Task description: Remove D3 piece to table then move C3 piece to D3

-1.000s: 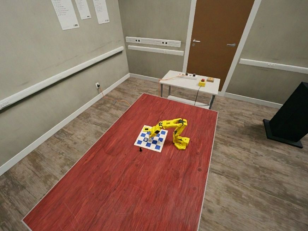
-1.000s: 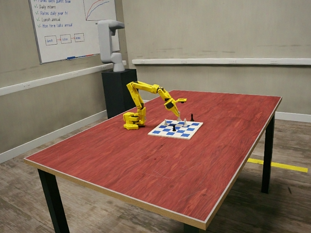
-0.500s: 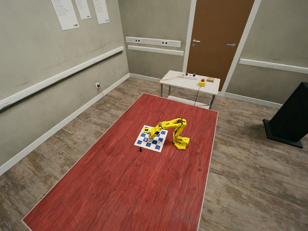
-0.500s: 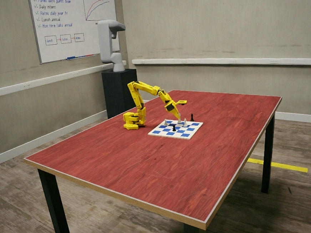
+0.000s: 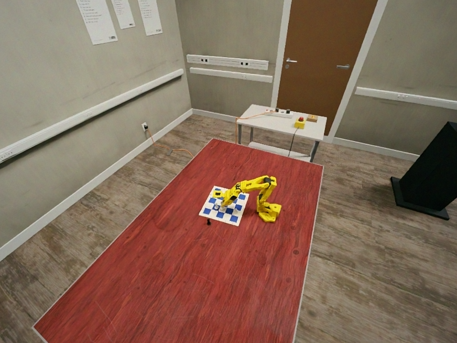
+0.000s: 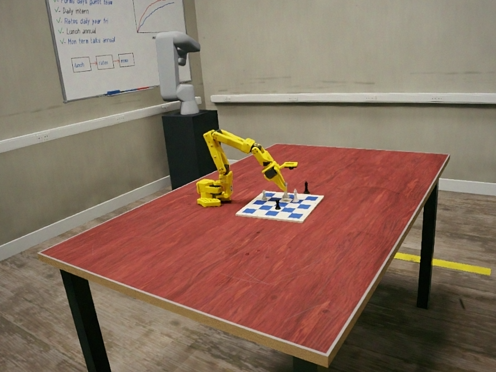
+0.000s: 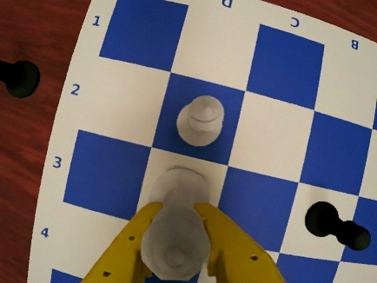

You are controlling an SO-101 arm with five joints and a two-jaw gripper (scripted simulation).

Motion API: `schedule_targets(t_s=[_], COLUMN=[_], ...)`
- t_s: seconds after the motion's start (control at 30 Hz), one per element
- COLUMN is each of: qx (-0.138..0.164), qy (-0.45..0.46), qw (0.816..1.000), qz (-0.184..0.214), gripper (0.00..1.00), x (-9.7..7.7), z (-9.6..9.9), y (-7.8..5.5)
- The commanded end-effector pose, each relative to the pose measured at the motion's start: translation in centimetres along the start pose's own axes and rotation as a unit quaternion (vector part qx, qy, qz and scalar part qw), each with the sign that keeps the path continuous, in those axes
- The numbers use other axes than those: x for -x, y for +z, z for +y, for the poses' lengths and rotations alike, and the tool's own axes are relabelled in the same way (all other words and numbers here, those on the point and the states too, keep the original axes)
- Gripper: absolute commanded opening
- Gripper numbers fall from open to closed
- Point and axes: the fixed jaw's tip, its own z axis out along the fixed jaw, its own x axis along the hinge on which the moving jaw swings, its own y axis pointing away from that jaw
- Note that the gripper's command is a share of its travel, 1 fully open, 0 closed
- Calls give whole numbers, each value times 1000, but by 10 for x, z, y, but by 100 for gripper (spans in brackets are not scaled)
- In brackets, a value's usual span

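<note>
Wrist view had the closed jaws (image 5: 223, 204) (image 6: 285, 187) gripping the white piece (image 5: 222, 208) (image 6: 285, 195) (image 7: 175, 247), its base at D3, head up, long axis roughly vertical; the black king-like piece (image 5: 208, 222) (image 6: 306, 187) (image 7: 23, 79) stood off-board!

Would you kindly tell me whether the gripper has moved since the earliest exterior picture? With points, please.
Yes; in the exterior view the gripper (image 5: 223, 205) (image 6: 285, 189) (image 7: 178, 208) has come down slightly, closer to the board (image 5: 221, 221) (image 6: 244, 214) (image 7: 271, 134).
</note>
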Motion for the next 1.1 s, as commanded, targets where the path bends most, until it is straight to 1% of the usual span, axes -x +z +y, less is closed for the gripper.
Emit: schedule_targets(t_s=[0.0,0.37,0.87,1.07], qx=[3,3,3,3], qy=[-7,-7,-6,-6], qw=[1000,1000,1000,1000], qz=[7,7,7,7], gripper=[0,0,0,0], x=[-8,-9,-6,-2], z=[2,2,2,2], y=[4,4,2,0])
